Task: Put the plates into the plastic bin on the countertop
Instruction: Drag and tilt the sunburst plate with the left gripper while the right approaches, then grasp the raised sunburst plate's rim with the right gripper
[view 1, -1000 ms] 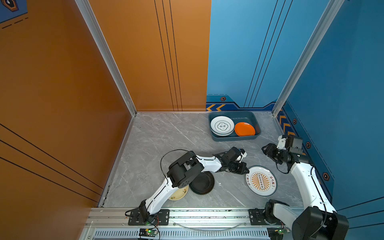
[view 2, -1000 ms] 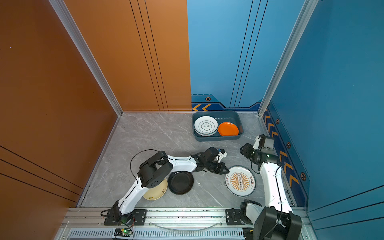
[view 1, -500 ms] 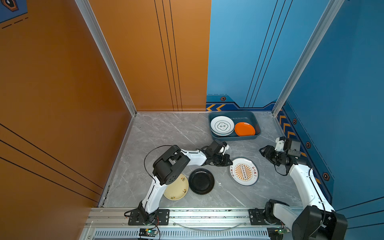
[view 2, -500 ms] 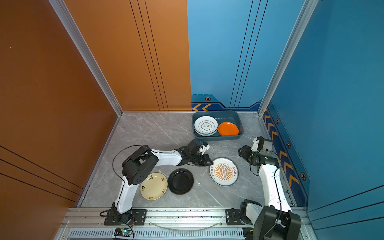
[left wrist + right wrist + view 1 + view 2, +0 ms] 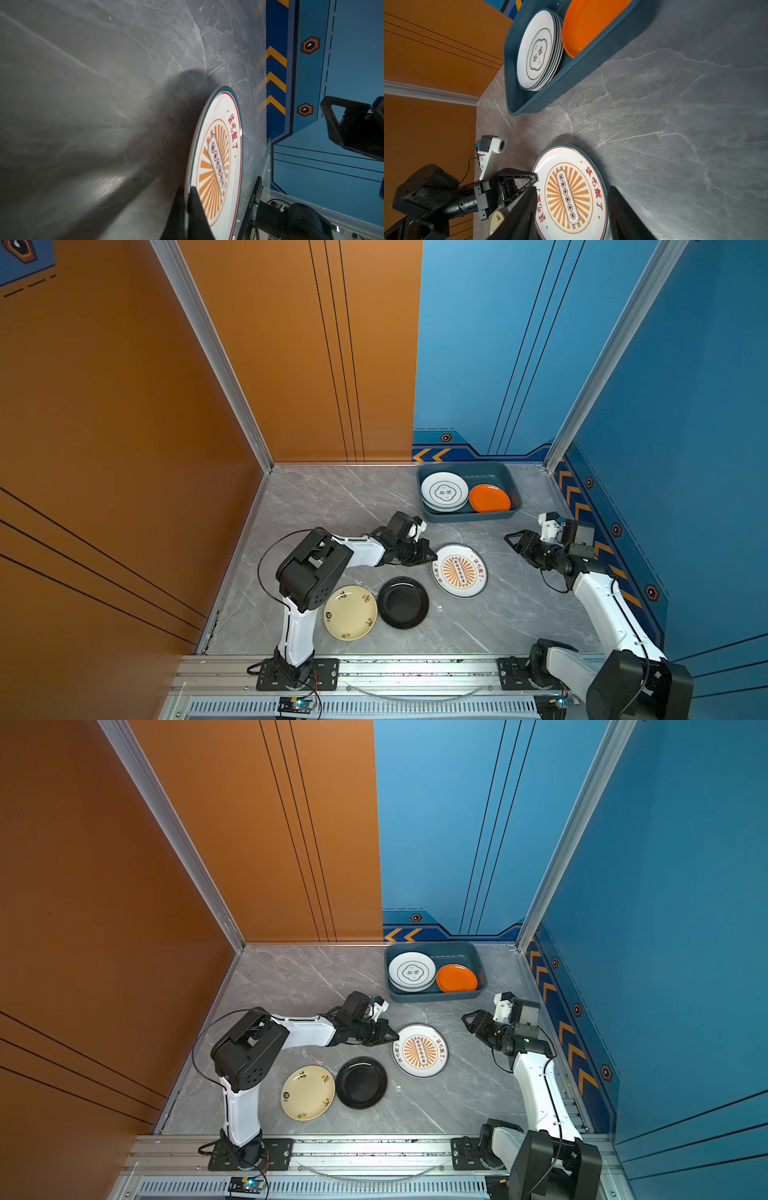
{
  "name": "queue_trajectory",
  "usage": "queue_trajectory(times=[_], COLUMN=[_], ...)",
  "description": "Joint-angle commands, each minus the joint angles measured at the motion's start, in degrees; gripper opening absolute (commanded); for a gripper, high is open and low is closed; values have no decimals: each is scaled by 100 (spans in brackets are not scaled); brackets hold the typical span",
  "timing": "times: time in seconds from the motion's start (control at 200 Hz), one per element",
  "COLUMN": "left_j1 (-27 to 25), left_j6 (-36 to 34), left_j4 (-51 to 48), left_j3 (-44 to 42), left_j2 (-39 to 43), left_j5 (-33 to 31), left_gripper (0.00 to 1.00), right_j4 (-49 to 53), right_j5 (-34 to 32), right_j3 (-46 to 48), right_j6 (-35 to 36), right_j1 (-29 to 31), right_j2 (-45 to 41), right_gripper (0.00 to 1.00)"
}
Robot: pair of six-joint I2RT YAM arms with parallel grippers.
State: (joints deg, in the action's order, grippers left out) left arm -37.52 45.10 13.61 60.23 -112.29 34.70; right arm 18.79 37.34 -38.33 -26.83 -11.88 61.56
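A white plate with an orange sunburst (image 5: 459, 570) (image 5: 420, 1050) lies low over the grey countertop (image 5: 332, 506), in front of the plastic bin (image 5: 469, 519) (image 5: 436, 997). My left gripper (image 5: 432, 558) (image 5: 187, 190) is shut on this plate's left rim. My right gripper (image 5: 510, 540) (image 5: 573, 189) hovers open to the plate's right, apart from it. In the bin lie a stack of white plates with dark rings (image 5: 444, 491) (image 5: 538, 49) and an orange plate (image 5: 489, 497). A black plate (image 5: 403, 602) and a cream plate (image 5: 350, 612) rest on the countertop near the front.
The bin stands against the back wall at the right. Orange wall at the left, blue walls at the back and right. An aluminium rail (image 5: 395, 668) with both arm bases runs along the front edge.
The left gripper has pulled the sunburst plate leftward and toward the back, folding the left arm in. The right gripper has drifted a little left and widened slightly.
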Motion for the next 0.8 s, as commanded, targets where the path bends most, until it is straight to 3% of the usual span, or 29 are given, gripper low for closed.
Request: queue_trajectory(times=[0.0, 0.295, 0.466, 0.796], left_j1=[107, 389, 529, 752], left_j6=[84, 139, 166, 236], left_j4=[334, 406, 405, 406], left_j3=[-81, -448, -562, -622], left_j2=[344, 780, 1038, 1379], left_j5=[377, 615, 708, 843], left_gripper=[0, 0, 0, 0], right_j4=[-237, -329, -413, -621], right_j5=[223, 278, 449, 624], right_j3=[158, 274, 257, 242], right_j6=[-25, -6, -76, -134], right_j1=[259, 730, 829, 1322], right_j2=[112, 242, 329, 580], right_gripper=[57, 62, 71, 70])
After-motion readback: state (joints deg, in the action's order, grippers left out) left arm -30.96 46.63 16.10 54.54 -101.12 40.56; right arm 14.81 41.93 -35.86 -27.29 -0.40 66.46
